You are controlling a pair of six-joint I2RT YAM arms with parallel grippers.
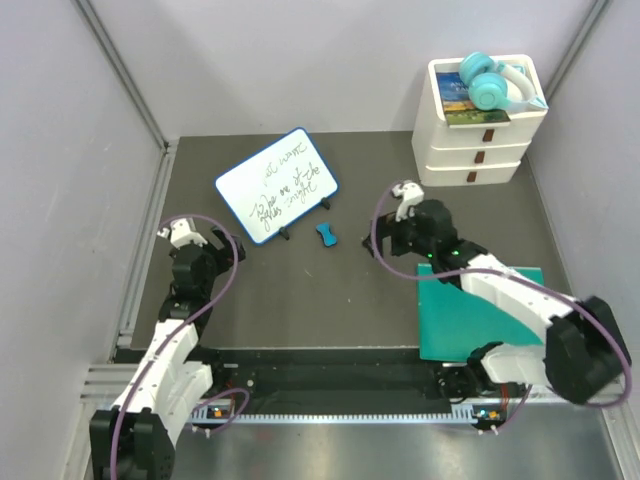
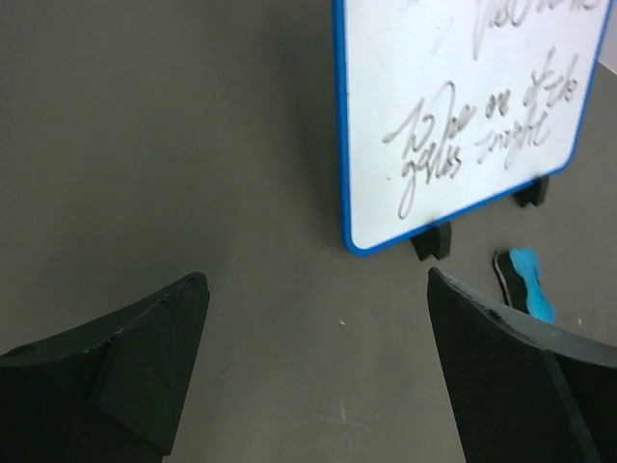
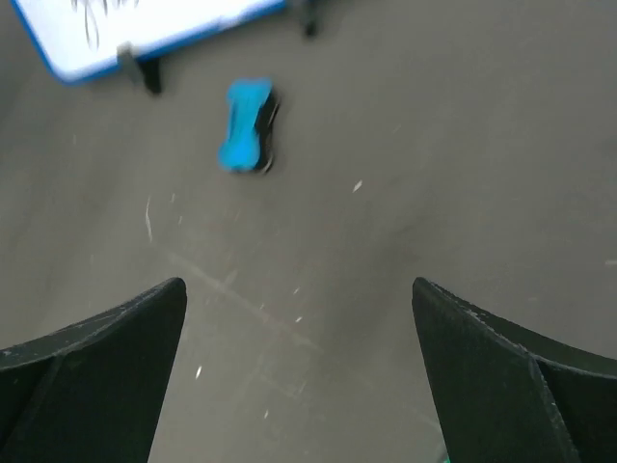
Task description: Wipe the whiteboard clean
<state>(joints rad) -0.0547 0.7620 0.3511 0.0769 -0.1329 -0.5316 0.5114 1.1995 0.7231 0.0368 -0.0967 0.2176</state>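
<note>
The whiteboard (image 1: 277, 186), white with a blue rim, black feet and dark handwriting, stands tilted at the back centre of the table. It also shows in the left wrist view (image 2: 463, 106) and the right wrist view (image 3: 135, 24). A small blue eraser (image 1: 326, 234) lies on the table just in front of its right foot, seen also in the left wrist view (image 2: 528, 283) and the right wrist view (image 3: 246, 123). My left gripper (image 2: 318, 371) is open and empty, left of the board. My right gripper (image 3: 299, 376) is open and empty, right of the eraser.
A white drawer unit (image 1: 480, 140) with teal headphones (image 1: 490, 82) on top stands at the back right. A teal mat (image 1: 470, 315) lies under my right arm at the front right. Grey walls close in on both sides.
</note>
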